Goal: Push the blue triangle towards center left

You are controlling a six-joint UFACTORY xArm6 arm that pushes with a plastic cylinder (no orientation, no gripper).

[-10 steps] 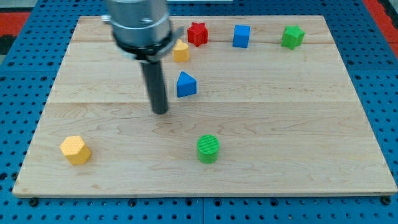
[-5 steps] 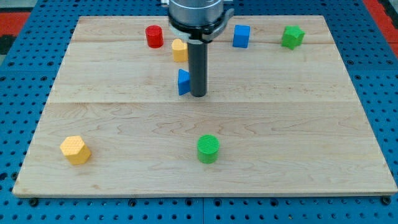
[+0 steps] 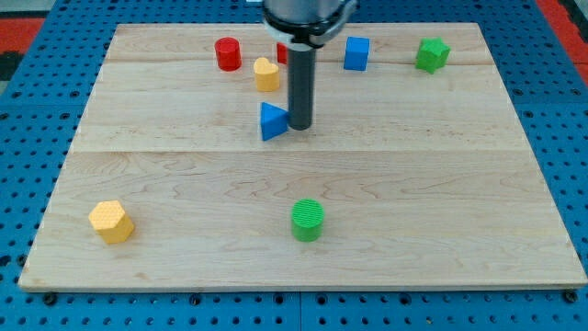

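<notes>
The blue triangle (image 3: 272, 121) lies on the wooden board (image 3: 441, 202), a little above the board's middle. My tip (image 3: 300, 126) stands right against the triangle's right side, touching it. The rod rises from there to the arm's body at the view's top.
A red cylinder (image 3: 227, 53) and a yellow block (image 3: 266, 74) sit above-left of the triangle. A red block is mostly hidden behind the rod. A blue cube (image 3: 356, 53) and a green block (image 3: 431, 54) sit at top right. A green cylinder (image 3: 308, 220) and a yellow hexagon (image 3: 111, 222) sit near the bottom.
My tip has swung from the triangle's left side around to its right side and settled slightly up and right. The triangle has barely moved.
</notes>
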